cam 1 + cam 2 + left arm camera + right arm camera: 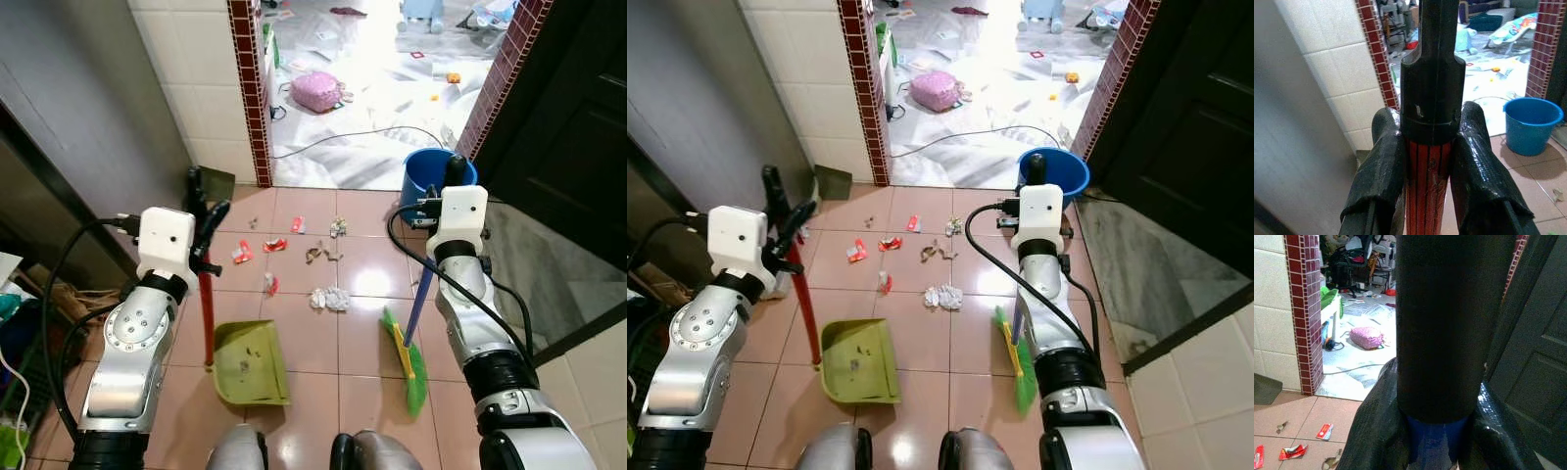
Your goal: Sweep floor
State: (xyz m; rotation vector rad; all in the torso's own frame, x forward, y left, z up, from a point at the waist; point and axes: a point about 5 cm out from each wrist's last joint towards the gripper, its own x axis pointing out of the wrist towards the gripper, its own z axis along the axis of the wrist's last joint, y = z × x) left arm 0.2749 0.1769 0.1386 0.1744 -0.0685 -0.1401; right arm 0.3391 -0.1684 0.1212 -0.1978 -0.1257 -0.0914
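In the left wrist view, the left gripper (1432, 161) is seen closed tight on the red ribbed handle with a black cap (1427, 171) of the green plastic dustpan (251, 363); the pan itself is seen from the head views, resting on the pink tiled floor (294, 431). In the right wrist view, the right gripper (1437, 431) is clamped around the blue shaft (1435, 443) below a black grip; the green-bristled broom head (411, 362) lies right of the dustpan. Crumpled white paper (329, 298) and red wrappers (274, 245) are scattered beyond the dustpan. A blue plastic bucket (431, 176) stands further beyond it, beside the brick-edged doorway (250, 98).
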